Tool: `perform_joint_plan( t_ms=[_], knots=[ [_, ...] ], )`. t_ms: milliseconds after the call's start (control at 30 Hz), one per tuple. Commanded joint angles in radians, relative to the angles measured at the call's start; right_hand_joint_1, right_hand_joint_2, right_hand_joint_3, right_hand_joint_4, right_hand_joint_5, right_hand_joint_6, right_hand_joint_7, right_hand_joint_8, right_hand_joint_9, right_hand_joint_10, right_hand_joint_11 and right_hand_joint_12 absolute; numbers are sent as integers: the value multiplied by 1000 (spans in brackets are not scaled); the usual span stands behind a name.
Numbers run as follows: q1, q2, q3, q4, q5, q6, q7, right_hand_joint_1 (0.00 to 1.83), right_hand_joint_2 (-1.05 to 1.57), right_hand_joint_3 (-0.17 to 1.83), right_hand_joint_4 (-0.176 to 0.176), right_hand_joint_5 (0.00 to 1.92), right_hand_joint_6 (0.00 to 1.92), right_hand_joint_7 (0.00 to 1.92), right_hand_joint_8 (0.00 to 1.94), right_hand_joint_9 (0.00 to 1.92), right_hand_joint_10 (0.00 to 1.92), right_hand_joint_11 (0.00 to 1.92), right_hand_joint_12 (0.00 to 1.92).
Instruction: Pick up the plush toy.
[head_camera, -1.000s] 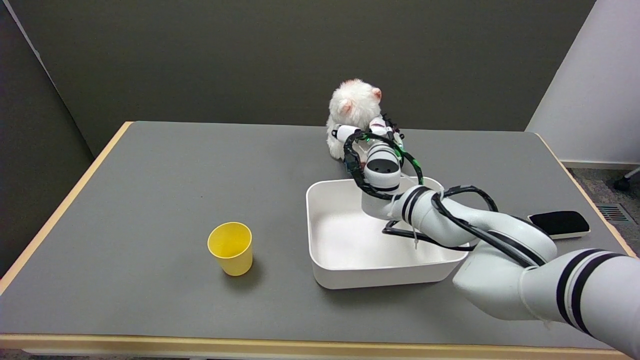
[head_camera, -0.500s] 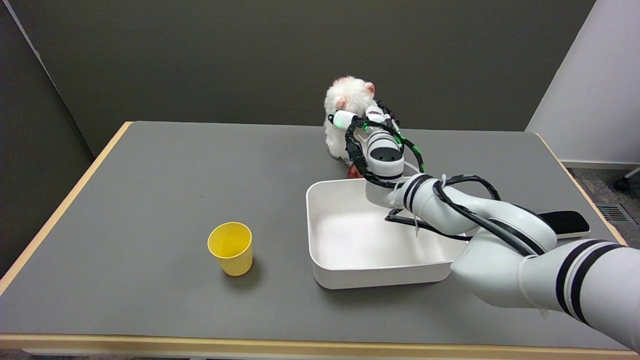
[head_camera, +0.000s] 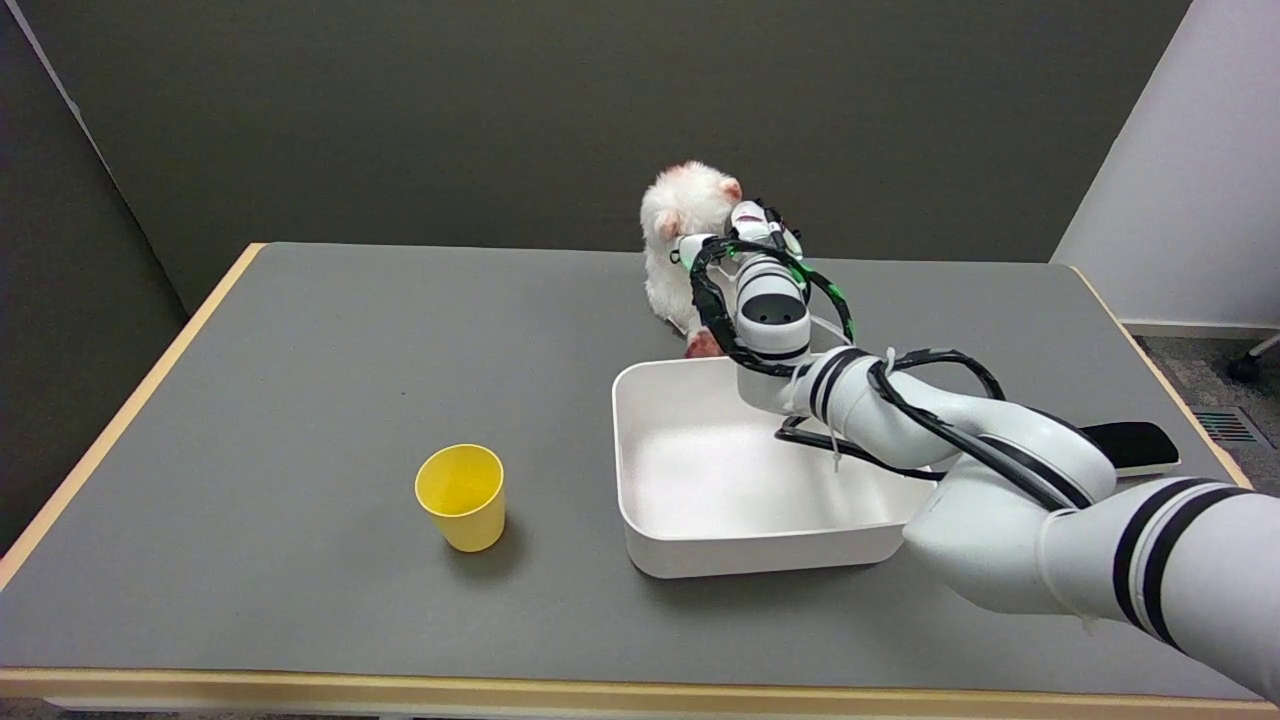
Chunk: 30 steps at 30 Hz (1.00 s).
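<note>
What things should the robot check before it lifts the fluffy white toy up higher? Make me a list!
1. Right hand wrapped around the plush toy: ok, fingers press into its fur.
2. Grip firm enough: cannot tell, the wrist hides most fingers.
3. Toy off the table: cannot tell, its pink foot sits very low.
4. White bin out of the way: not ok, the arm crosses right above it.
5. Yellow cup far from the arm: ok.

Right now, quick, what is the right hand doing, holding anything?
Right hand: closed around the white plush toy, holding it at the table's far side.
</note>
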Motion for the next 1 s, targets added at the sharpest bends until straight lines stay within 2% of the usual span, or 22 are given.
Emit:
perform_joint_plan(
  t_ms=[33, 367, 567, 667, 867, 933, 1000],
  knots=[
    [-64, 34, 6, 98, -47, -53, 1, 1005, 1317, 251, -26, 475, 1679, 460, 1941, 535, 1523, 238, 1657],
    [-130, 64, 37, 221, -105, -105, 1, 1052, 1278, 289, -87, 480, 1615, 532, 1941, 582, 1559, 141, 1753],
    [-178, 86, 76, 321, -181, -126, 1, 1069, 1276, 284, -111, 469, 1610, 553, 1939, 621, 1566, 144, 1775],
    [-211, 102, 97, 411, -232, -158, 1, 1075, 1273, 287, -120, 466, 1610, 564, 1936, 630, 1566, 146, 1784],
    [-314, 175, 128, 635, -332, -197, 1, 1115, 1244, 296, -167, 472, 1583, 635, 1880, 688, 1515, 178, 1803],
    [-348, 204, 141, 716, -356, -198, 2, 1132, 1151, 460, -175, 490, 1581, 672, 1857, 672, 1525, 164, 1853],
    [-386, 250, 159, 814, -376, -199, 2, 1138, 1136, 477, -176, 489, 1574, 691, 1832, 678, 1519, 159, 1878]
  ],
)
